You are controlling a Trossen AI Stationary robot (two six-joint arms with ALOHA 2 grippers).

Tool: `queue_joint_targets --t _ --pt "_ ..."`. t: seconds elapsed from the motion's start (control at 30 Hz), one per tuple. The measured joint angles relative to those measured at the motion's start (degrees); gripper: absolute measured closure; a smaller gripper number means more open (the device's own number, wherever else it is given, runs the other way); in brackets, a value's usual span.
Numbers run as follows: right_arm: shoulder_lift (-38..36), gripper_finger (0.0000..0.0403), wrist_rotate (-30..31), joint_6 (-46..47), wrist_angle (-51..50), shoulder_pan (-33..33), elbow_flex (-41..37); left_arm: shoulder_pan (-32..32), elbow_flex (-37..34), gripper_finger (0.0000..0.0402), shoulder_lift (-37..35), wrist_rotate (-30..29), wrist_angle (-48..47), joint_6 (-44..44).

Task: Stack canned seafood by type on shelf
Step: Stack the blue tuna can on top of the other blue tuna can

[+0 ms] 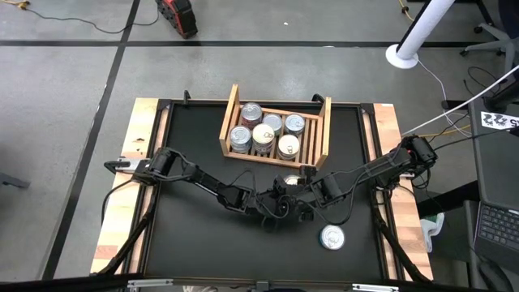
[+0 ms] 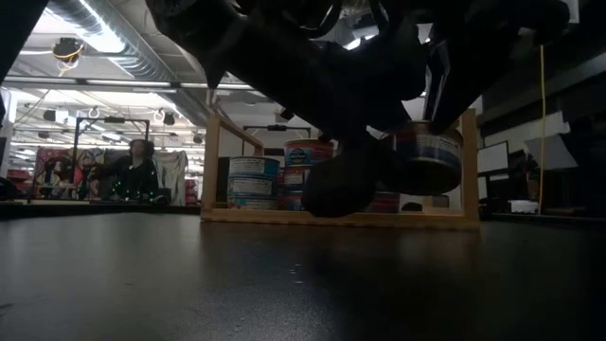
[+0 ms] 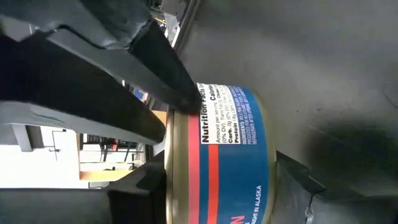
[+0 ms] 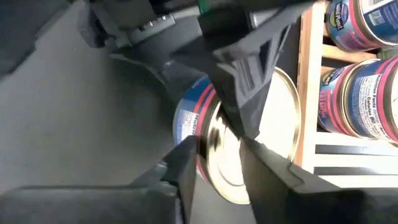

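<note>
**A:** Item: tin [image 2: 426,156], blue label with a red band. Location?

**B:** Mid-desk, lifted clear of the desk [image 1: 195,235], just on the near side of the shelf [image 1: 230,122]. Both arms meet on it.

**A:** Holders?

**B:** Left fingers [image 3: 292,180]: closed on the tin, one on each flat face. Right fingers [image 4: 180,174]: slightly parted astride the lid's rim, with one tip touching. I judge that grip loose.

**A:** Step in hand?

**B:** It looks like a hand-over between the arms. The left grip should be firm before the right fingers draw away. They should draw straight back along the rim, because a sideways pull would twist the tin in the left hold.

**A:** Other stock?

**B:** Tins in the shelf [image 1: 263,134]: six tops show from above, grouped left and centre, at least some stacked two high, with bare slats to the right. One loose tin [image 1: 332,237] lies near right on the desk.

**A:** Placement note?

**B:** Carry the tin lid-up and level. Lift it over the shelf's near edge, match the label to a like pile, and lower it squarely. A tilted round tin slides off a lid.
</note>
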Motion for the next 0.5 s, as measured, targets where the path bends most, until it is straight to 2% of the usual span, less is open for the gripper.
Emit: queue_joint_targets --t 0.13,0.27,0.5 --pt "-0.94 0.0252 -2.03 0.00 -3.59 0.00 0.00 -0.30 0.00 0.0212 0.00 -0.82 0.17 0.13" --pt "-4.12 0.0239 -1.87 0.78 -8.72 0.00 0.00 -0.35 0.00 0.0218 0.00 -2.96 0.21 0.26" --pt "-10.63 0.0238 3.39 2.05 -11.75 0.00 0.00 0.27 0.00 0.0211 0.00 -7.15 7.34 5.03"
